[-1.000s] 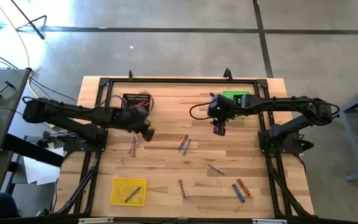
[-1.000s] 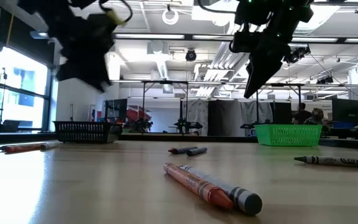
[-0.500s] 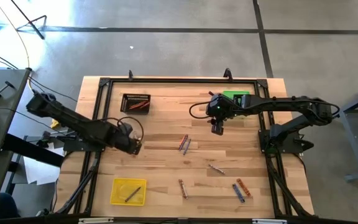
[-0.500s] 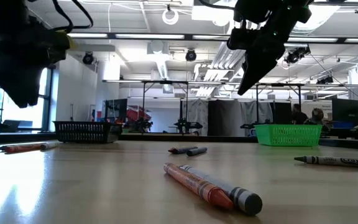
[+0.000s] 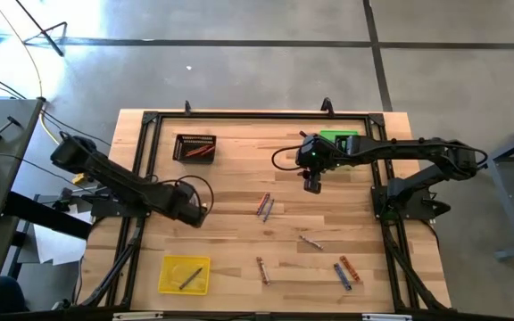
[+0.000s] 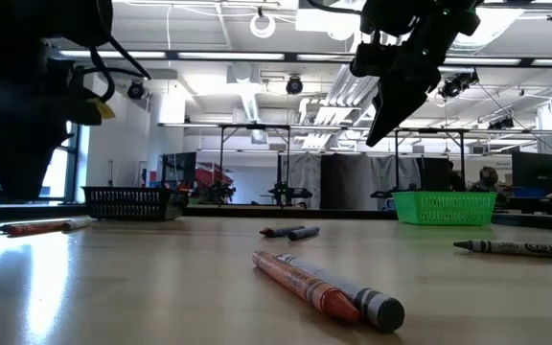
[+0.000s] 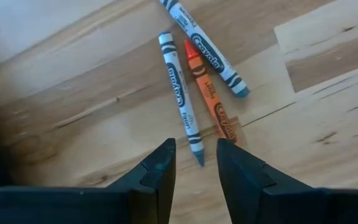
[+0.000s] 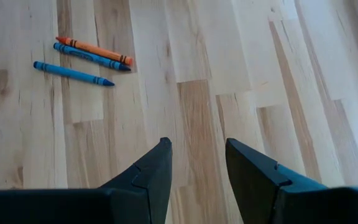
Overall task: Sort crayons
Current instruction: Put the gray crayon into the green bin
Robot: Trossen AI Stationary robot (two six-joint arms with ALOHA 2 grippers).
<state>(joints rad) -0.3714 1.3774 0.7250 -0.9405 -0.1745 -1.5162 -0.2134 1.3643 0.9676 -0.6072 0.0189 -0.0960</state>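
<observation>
Approach is the step in hand: left gripper (image 7: 196, 163), fingers apart and empty, hovers over three wax crayons (image 7: 199, 74) on the pale wooden table (image 5: 239, 245), needing descent onto one, while right gripper (image 5: 314, 185) waits open.

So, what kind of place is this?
Probably a robotics lab or workshop: a wooden table with a black frame on a concrete floor, more metal rigs behind, and ceiling strip lights.

Grey concrete floor (image 5: 266, 71) surrounds the table; ceiling strip lights (image 6: 286, 56) glow.
</observation>
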